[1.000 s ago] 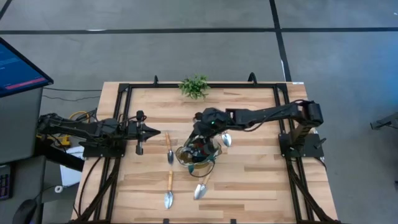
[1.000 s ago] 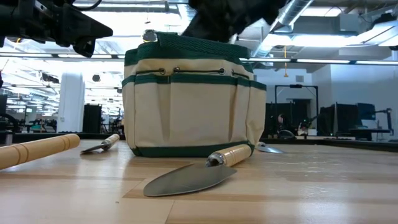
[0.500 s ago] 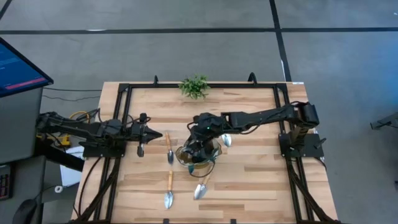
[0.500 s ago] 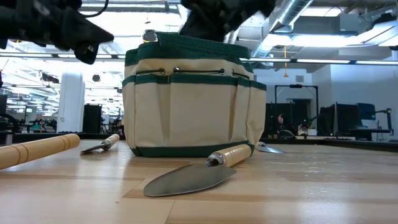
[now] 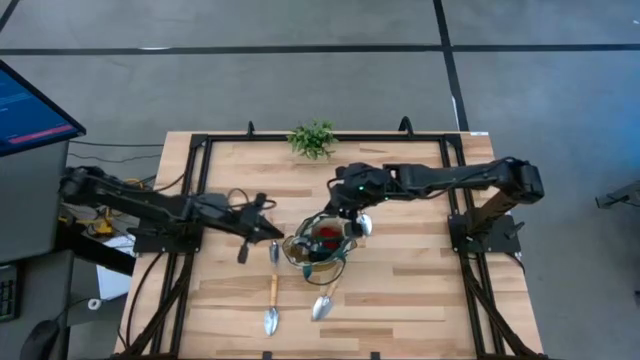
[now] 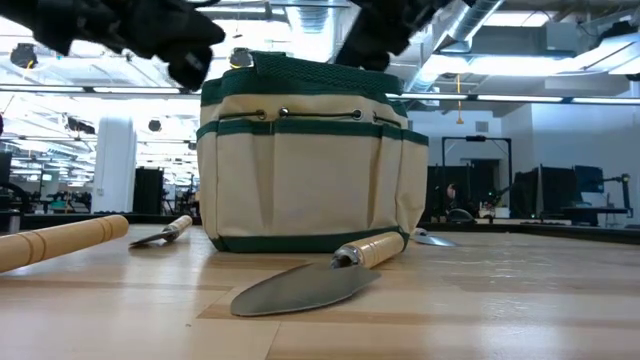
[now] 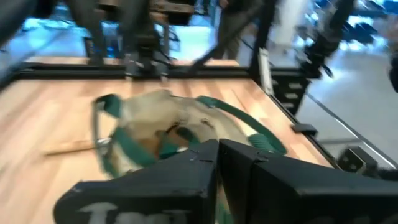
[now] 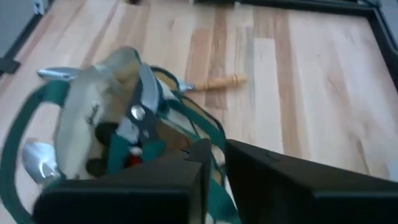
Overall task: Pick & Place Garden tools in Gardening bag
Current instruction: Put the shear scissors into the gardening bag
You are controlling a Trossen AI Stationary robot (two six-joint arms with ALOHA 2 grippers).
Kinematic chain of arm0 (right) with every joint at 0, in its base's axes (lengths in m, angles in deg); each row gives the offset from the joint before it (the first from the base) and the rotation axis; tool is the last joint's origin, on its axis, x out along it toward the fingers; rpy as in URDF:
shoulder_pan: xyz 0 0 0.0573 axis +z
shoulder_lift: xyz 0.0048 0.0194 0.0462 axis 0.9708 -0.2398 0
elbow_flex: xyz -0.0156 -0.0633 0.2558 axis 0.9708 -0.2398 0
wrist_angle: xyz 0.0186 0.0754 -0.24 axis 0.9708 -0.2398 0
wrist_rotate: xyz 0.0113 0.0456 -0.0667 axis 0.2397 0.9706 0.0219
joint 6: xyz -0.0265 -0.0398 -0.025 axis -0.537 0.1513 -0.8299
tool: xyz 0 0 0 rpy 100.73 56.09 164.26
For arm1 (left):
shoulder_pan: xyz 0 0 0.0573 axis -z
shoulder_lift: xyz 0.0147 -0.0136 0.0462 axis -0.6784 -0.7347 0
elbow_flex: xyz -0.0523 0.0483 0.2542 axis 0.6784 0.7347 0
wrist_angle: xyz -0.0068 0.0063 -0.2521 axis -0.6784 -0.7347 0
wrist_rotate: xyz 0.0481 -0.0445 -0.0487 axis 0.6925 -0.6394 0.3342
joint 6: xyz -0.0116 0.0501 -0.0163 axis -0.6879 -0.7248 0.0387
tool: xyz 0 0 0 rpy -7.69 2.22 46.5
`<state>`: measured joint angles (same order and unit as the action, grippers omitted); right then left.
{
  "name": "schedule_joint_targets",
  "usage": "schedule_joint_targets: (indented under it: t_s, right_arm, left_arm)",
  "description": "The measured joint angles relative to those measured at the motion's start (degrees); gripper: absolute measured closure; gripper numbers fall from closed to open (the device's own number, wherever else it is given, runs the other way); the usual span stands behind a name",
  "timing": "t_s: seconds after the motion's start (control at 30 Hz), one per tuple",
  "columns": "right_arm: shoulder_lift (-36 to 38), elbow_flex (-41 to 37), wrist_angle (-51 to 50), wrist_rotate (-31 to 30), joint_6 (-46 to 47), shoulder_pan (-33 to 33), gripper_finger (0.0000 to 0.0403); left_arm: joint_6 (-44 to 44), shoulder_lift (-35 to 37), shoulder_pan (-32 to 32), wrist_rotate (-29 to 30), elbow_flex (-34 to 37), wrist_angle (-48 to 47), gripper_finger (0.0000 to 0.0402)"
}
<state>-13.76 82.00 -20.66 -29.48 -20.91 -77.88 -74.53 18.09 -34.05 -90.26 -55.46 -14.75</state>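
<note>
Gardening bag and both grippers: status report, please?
Right gripper above gardening bag rim, empty. Left gripper beside nearest trowel. Shears and red item bagged. Four trowels on table.

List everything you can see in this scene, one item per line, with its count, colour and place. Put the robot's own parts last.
gardening bag: one, tan with green trim, mid-table
trowels: four, silver with light wooden handles, lying on the table around the bag
pruning shears: one, silver blades, inside the bag
red item: one, red, inside the bag
plant: one, leafy green, at the table's far edge
monitor: one, blue screen, beyond the table's left side
table: one, light wood with a black frame
left gripper: one, dark, over the table just left of the bag
right gripper: one, dark, above the bag's far right rim
</note>
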Motion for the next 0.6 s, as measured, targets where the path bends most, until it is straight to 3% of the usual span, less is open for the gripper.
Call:
schedule_joint_targets:
  t_s: [0.23,0.47,0.6]
  right_arm:
    - [7.85,-8.47,0.24,-0.95,1.66,-1.14,0.0399]
    - [17.38,-17.54,3.77,-5.12,4.89,-1.22,0.0401]
    - [22.53,-22.95,8.54,-8.10,6.97,-0.73,0.0400]
  left_arm:
    - [-0.14,-6.95,0.00,-0.17,-2.44,-2.17,0.0400]
    - [-0.14,-7.55,0.04,0.53,-2.44,-2.64,0.0400]
    - [-0.30,-6.89,0.26,4.39,-2.59,-2.79,0.0400]
